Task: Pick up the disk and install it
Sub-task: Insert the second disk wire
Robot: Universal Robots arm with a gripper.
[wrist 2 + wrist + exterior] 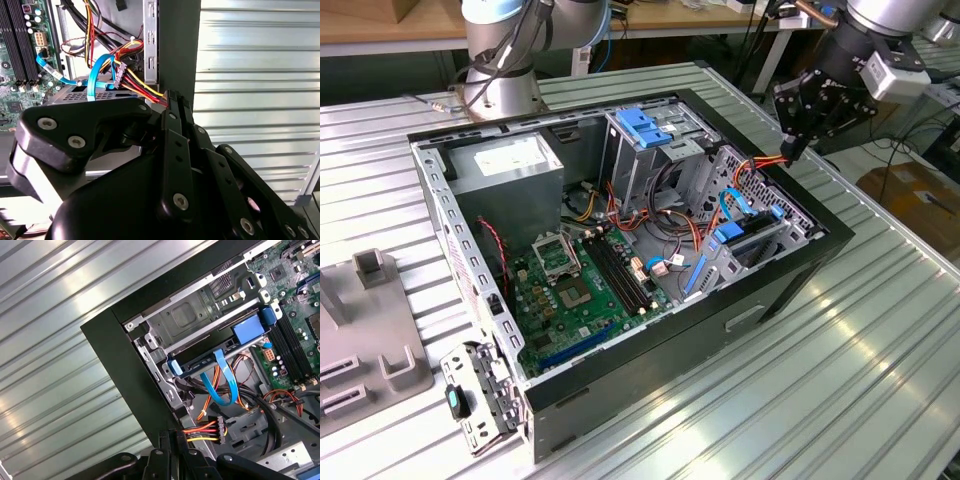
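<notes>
The disk stands on edge in the low drive bay at the front corner of the open computer case, on the exterior view's right. In the first wrist view the disk shows its blue carrier ends, with a light blue flat cable hanging from it. My gripper hovers above the case's side wall, away from the disk. Its black fingers are closed on power wires, with nothing of the disk between them. The gripper has its tips around a bundle of red, yellow and black power wires.
A tall metal drive cage with a blue latch on top stands at the back of the case. The motherboard fills the floor, crossed by loose wires. The ribbed metal table surrounds the case. A grey fixture sits at the exterior view's left.
</notes>
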